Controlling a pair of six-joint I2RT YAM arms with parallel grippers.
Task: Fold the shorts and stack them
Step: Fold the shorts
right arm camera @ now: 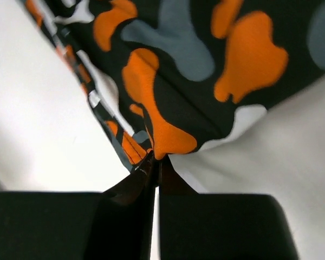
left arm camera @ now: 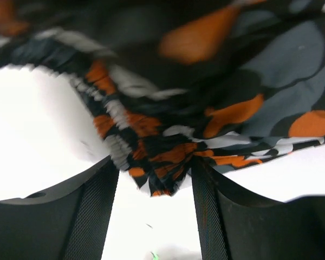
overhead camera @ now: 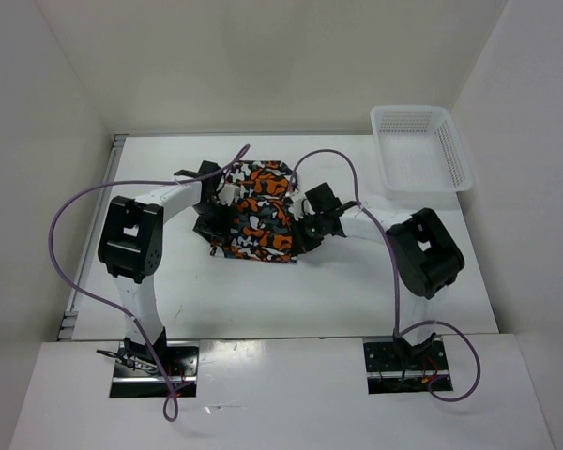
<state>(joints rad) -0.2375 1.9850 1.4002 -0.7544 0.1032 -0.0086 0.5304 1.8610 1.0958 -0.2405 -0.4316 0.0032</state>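
The shorts [overhead camera: 261, 211], printed in orange, white, grey and black, lie partly folded in the middle of the table. My left gripper [overhead camera: 216, 221] is at their left edge. In the left wrist view its fingers [left arm camera: 100, 206] stand wide apart, and a bunched piece of the gathered waistband [left arm camera: 160, 170] hangs between the tips, so the left gripper [left arm camera: 156, 179] is open. My right gripper [overhead camera: 307, 230] is at the shorts' right edge. In the right wrist view the right gripper [right arm camera: 157, 162] is shut, pinching a corner of the cloth [right arm camera: 168, 138].
A white mesh basket [overhead camera: 455, 150] stands at the back right of the table. White walls enclose the table on the left, back and right. Purple cables loop over both arms.
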